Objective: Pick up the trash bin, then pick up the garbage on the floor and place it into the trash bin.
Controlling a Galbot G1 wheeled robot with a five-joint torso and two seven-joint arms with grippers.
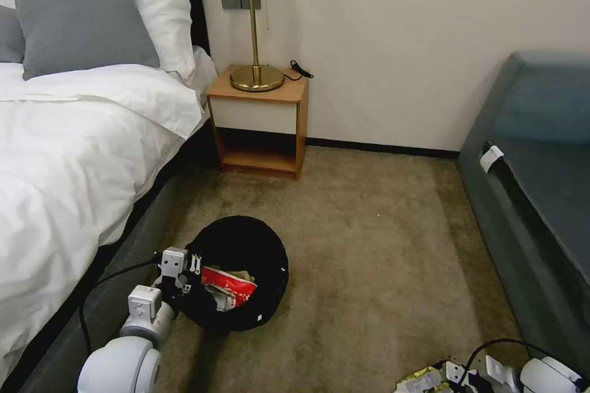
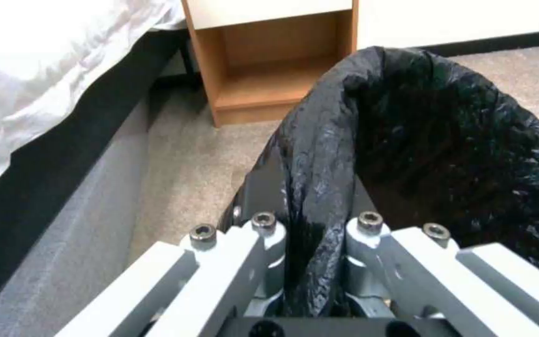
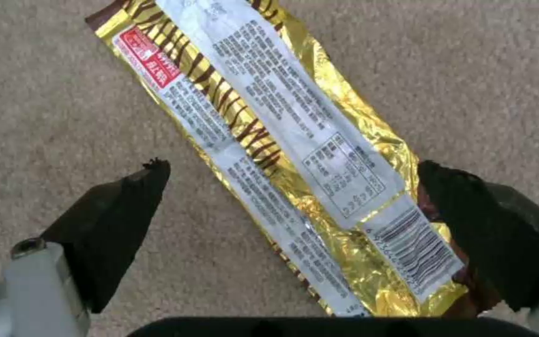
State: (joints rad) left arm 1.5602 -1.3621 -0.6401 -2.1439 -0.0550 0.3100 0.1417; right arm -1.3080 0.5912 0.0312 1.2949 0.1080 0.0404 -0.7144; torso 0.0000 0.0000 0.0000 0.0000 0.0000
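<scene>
Garbage wrapper between open fingers, bin held at its rim

Garbage remaining on the carpet is the gold-and-black snack wrapper (image 3: 294,154), seen in the right wrist view lying flat between the two dark fingers of the right pincer (image 3: 294,206), which stands wide open and grips nothing yet; one finger looks to touch the wrapper's edge. In the head view this pincer (image 1: 458,376) sits at the lower right of the frame, low over the floor. The left pincer (image 2: 313,234) is closed on the bag-covered rim of the trash bin (image 1: 243,270), lower centre-left of the head view beside the bed (image 1: 67,153); a red-and-white packet (image 1: 228,285) already lies inside. We judge the step to be grasping the wrapper: the fingers should close across its narrow width, pressing low into the carpet pile so the thin foil buckles upward rather than sliding. The wrapper is crinkled, glossy film with a white printed panel; the bin's liner is slick, wrinkled black plastic; the carpet (image 1: 381,239) is short, dull beige pile.
</scene>
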